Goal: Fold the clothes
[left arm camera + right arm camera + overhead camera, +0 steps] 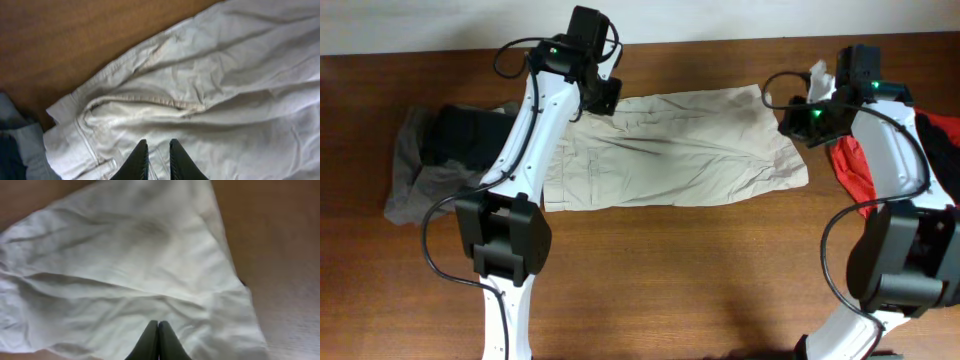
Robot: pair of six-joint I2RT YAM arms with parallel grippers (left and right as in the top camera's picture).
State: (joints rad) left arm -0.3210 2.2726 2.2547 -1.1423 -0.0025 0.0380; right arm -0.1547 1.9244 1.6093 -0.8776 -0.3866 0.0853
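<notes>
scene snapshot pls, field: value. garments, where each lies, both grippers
main garment: beige shorts, laid out across mid-table, wrinkled
left gripper: fingers slightly apart, over the waistband end
right gripper: shut, over the leg-hem end; it pinches no cloth
other clothes: grey and black pile beside the left arm; red garment beside the right arm
surface: wooden table

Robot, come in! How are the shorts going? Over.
Left gripper barely open, right gripper shut, both well above the cloth. Khaki shorts lying spread out. Nothing lying on them.
</notes>
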